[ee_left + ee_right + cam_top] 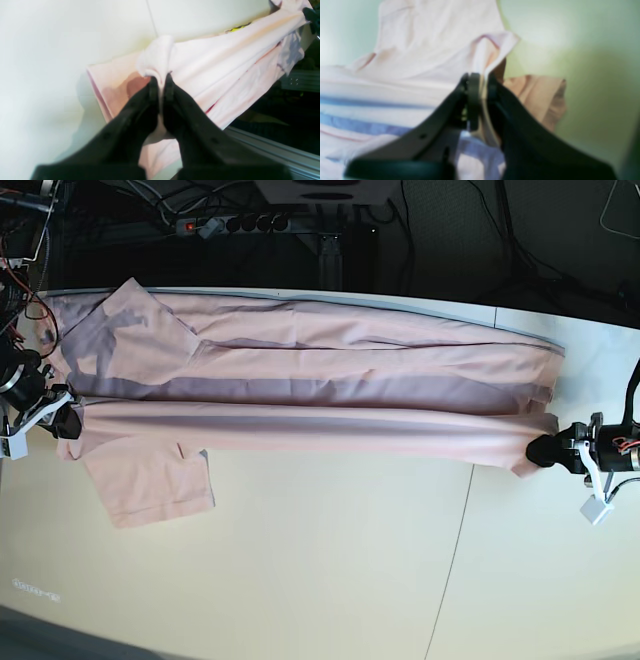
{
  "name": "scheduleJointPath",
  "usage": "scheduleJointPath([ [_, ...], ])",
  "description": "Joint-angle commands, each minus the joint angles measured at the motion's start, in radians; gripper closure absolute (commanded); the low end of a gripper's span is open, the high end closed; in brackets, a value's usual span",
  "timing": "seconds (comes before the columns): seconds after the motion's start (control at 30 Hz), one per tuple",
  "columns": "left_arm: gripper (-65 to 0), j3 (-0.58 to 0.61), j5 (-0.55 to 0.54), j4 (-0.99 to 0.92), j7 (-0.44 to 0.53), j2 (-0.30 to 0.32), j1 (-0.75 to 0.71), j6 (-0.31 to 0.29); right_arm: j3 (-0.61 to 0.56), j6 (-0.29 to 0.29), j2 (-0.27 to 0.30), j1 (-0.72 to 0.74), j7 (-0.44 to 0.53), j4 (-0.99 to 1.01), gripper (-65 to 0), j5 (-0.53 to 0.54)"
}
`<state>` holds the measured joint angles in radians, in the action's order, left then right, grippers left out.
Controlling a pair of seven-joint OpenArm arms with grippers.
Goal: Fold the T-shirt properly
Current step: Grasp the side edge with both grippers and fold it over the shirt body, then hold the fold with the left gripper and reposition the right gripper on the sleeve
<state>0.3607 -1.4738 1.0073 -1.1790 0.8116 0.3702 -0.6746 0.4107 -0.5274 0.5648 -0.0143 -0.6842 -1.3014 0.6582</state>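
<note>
The pale pink T-shirt [320, 380] lies stretched sideways across the table, with a long fold ridge running along its near side. At the right end of that ridge, my left gripper [545, 450] is shut on a pinch of the hem. The left wrist view shows its jaws [161, 80] closed on bunched T-shirt [225, 62] cloth. My right gripper [68, 423] is shut on the cloth's left end near a sleeve [150, 480] that lies flat on the table. Its tips [481, 80] clamp a fold of the T-shirt [432, 50].
The white table [330, 580] has a seam line [455, 550] right of centre. Behind the far edge are a power strip [225, 224] and cables. A metal rail [275, 147] runs along the table edge in the left wrist view.
</note>
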Motion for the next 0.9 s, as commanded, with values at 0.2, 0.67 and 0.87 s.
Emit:
scheduleJointPath([
  [0.2, 0.0, -0.011, -0.003, 0.009, 0.028, 0.031, 0.014, -0.023, 0.016, -0.026, 0.001, 0.008, 0.025, -0.010, -9.3, -0.054],
  [0.67, 0.0, -0.011, 0.009, 0.009, 0.034, 0.031, 0.014, -0.023, 0.020, -0.019, -0.019, 0.092, 0.056, -0.007, -40.3, -0.075],
  [0.87, 0.0, -0.011, 0.012, 0.009, 0.034, 0.031, 0.014, -0.023, 0.020, -0.019, -0.023, 0.297, 0.018, 0.210, -40.2, -0.075],
])
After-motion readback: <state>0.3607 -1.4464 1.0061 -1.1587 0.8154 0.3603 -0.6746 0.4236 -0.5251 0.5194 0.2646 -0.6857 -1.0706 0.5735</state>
